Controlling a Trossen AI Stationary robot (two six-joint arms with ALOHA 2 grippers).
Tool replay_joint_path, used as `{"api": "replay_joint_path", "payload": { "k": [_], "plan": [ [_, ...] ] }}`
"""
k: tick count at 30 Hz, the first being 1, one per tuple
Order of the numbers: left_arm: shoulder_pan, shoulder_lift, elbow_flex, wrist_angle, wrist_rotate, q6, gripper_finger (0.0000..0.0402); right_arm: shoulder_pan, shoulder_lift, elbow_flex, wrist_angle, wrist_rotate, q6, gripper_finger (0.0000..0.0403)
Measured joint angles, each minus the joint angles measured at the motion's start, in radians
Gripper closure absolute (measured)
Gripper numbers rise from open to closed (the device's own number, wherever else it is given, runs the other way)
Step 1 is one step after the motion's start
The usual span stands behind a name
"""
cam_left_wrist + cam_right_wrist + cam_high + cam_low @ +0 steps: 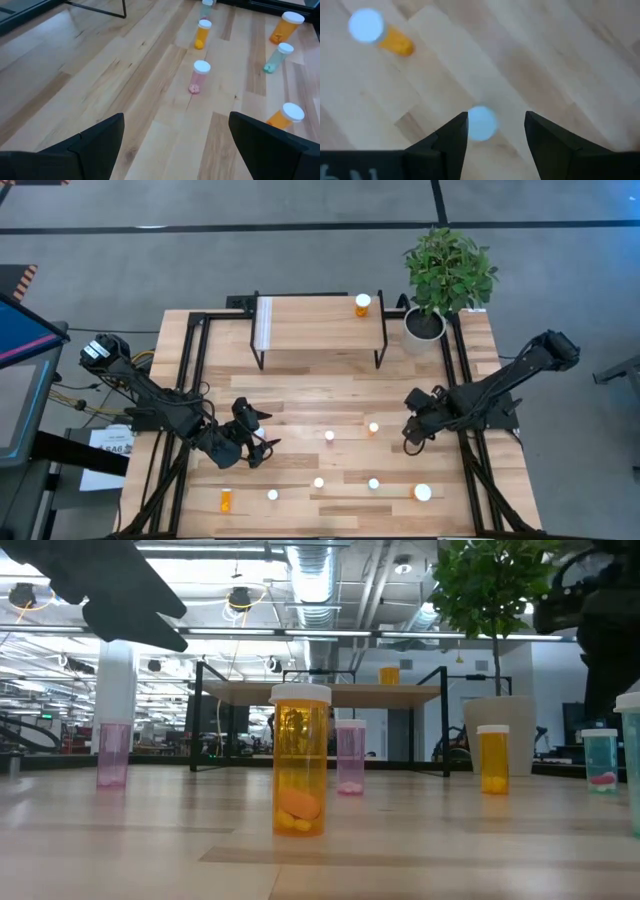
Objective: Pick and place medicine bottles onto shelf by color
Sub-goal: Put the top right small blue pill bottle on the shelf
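Right claw (pixel 495 131) open above a white-capped bottle (pixel 481 122) on table (pixel 560 60).

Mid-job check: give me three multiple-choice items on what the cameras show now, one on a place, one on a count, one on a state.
1. Where on the light-wood shelf on black legs does the orange medicine bottle with a white cap stand?
A. At the end nearest the potted green plant
B. On the white strip at the other end
C. Under the shelf, on the table

2. How many bottles are on the shelf?
A. None
B. One
C. Three

3. What state is the left gripper in?
A. Shut on a pink bottle
B. Shut, empty
C. Open, holding nothing

Answers:
1 A: the high view shows the bottle at the shelf's plant-side end, away from the white strip.
2 B: only that orange bottle is on the shelf in the high view.
3 C: the left wrist view shows its fingers wide apart with bare tabletop between them.
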Motion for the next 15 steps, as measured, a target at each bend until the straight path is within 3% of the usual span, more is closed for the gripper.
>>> {"api": "replay_joint_path", "payload": {
  "k": [7,15],
  "plan": [
    [0.000,0.000,0.000,0.000,0.002,0.000,0.0056,-0.009,-0.165,-0.129,0.162,0.010,-0.001,0.0189],
    [0.000,0.000,0.000,0.002,0.001,0.000,0.0056,0.028,-0.199,-0.132,0.169,0.001,0.022,0.0187]
  ]
}}
